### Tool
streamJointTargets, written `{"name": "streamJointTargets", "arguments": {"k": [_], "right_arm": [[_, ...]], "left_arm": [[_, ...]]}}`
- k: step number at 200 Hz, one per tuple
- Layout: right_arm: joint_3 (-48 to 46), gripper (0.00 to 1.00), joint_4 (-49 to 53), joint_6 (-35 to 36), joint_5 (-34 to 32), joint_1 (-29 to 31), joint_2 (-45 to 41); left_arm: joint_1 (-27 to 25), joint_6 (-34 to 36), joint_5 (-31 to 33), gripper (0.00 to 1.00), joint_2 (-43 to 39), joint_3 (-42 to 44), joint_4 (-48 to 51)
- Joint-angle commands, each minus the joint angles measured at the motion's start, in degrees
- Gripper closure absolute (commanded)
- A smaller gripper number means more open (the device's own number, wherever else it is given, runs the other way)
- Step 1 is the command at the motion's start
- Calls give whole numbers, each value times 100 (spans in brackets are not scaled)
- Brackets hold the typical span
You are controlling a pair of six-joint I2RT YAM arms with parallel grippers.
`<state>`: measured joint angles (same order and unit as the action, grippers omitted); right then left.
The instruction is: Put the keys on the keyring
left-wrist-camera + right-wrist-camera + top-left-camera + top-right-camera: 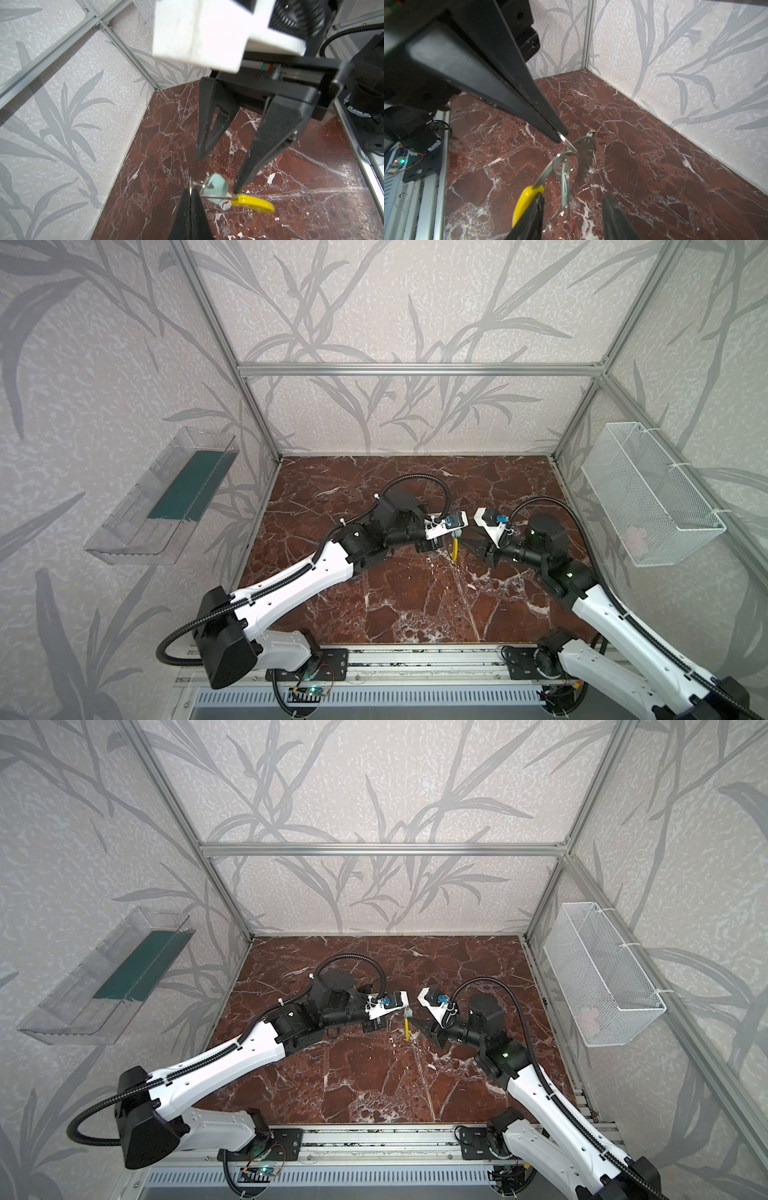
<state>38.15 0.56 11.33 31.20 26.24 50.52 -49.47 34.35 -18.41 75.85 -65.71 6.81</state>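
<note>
The left gripper [190,194] had its fingers pressed together on the thin wire of the keyring [456,551], which hung between the two arms just right of centre in both top views, above the marble tabletop [415,605]. One mint-headed key [216,190] dangled from the ring beside that pinch, and a small pale object [591,132] near the middle of the right wrist frame may have been the other key, lying on the tabletop. The right gripper [574,196] stood with its fingers apart, the ring's yellow sleeve [525,199] resting against one of them, unclamped.
</note>
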Motion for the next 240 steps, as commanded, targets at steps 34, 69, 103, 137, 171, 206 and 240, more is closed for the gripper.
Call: {"name": "streamJointTargets", "arguments": {"k": [34, 69, 103, 137, 171, 206, 240], "right_arm": [[63, 63, -704, -297, 215, 39, 295], [39, 90, -678, -139, 213, 39, 245], [27, 100, -310, 256, 418, 39, 205], [201, 100, -409, 284, 860, 38, 431], [309, 100, -548, 335, 1100, 73, 592], [493, 95, -453, 514, 1127, 152, 718], [277, 69, -362, 852, 450, 64, 266]], "left_arm": [[16, -253, -248, 100, -275, 185, -444], [49, -419, -347, 100, -338, 292, -638], [260, -947, -704, 100, -444, 462, -1132], [298, -1402, -1031, 100, -438, 661, -1674], [314, -1776, -1075, 100, -415, 911, -2268], [322, -2042, -1138, 100, -381, 1114, -2756], [454, -2282, -1228, 100, -418, 1270, -3040]]}}
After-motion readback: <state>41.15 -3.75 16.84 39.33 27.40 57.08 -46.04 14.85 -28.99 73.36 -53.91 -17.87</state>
